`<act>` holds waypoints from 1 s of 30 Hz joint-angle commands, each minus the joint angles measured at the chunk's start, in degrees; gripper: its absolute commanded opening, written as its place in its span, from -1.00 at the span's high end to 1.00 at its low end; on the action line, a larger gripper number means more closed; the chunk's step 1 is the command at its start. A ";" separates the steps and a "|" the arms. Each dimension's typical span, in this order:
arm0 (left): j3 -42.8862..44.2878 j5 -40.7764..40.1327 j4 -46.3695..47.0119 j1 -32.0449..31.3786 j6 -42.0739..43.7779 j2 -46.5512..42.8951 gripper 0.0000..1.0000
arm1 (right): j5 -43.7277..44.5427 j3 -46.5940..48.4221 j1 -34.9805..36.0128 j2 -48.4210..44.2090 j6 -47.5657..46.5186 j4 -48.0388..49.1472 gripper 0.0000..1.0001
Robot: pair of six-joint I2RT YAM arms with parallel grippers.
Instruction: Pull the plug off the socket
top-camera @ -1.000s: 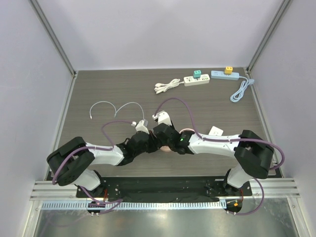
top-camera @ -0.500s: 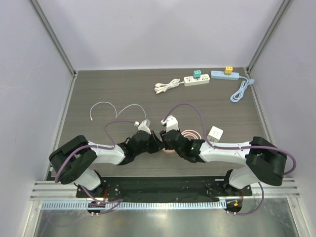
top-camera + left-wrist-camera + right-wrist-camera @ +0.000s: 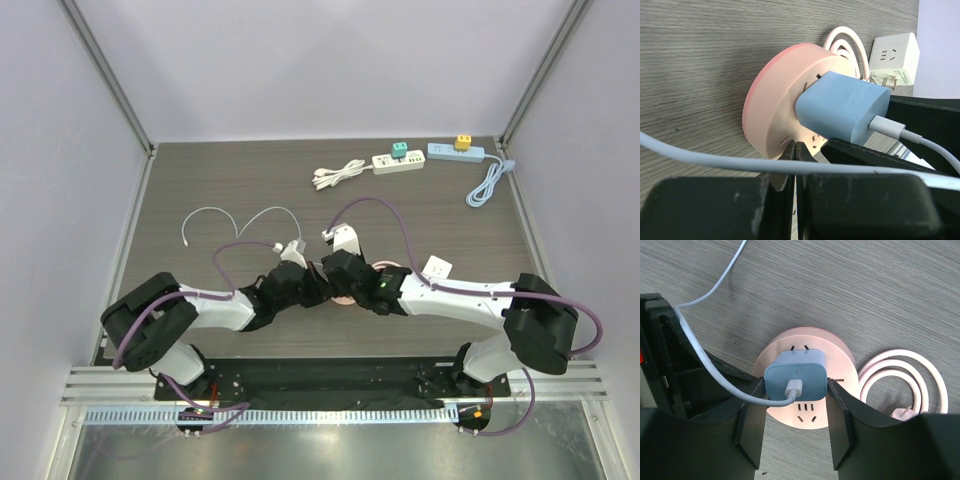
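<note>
Plug position: blue plug (image 3: 796,375) seated in the round pink socket (image 3: 840,360), low on the table (image 3: 220,180), between both grippers.
Plug axis: stands straight out of the socket face, with the cable (image 3: 715,290) end pointing up.
Right gripper (image 3: 796,384): fingers pinch the plug's two sides.
Left gripper (image 3: 795,147): fingers pressed together, tips at the socket rim.
Top view: the arms hide the plug.
Left wrist view: shows the plug's side.
Right wrist view: shows its end face.
</note>
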 commanded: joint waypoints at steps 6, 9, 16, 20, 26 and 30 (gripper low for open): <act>-3.91 -2.51 -8.94 0.95 3.30 1.95 1.00 | -5.89 4.92 0.86 -1.38 4.53 9.36 0.98; -6.45 -0.75 -3.32 1.30 4.53 0.81 1.00 | -8.09 0.10 0.86 -1.29 5.58 15.50 0.98; -11.73 -2.50 2.06 1.39 4.36 -5.00 1.00 | -10.29 -2.03 1.47 -1.55 7.52 17.54 0.98; -10.77 -3.91 -1.09 1.39 3.13 -4.04 1.00 | -8.98 -4.23 3.49 -2.87 3.58 22.79 0.98; -8.92 -6.99 -8.21 1.39 0.85 -4.38 1.00 | -3.18 -7.04 7.27 -3.05 -1.44 29.83 0.98; -7.78 -7.87 -10.94 1.39 0.05 -3.68 1.00 | -1.33 -7.22 7.72 -4.10 -1.36 31.69 0.98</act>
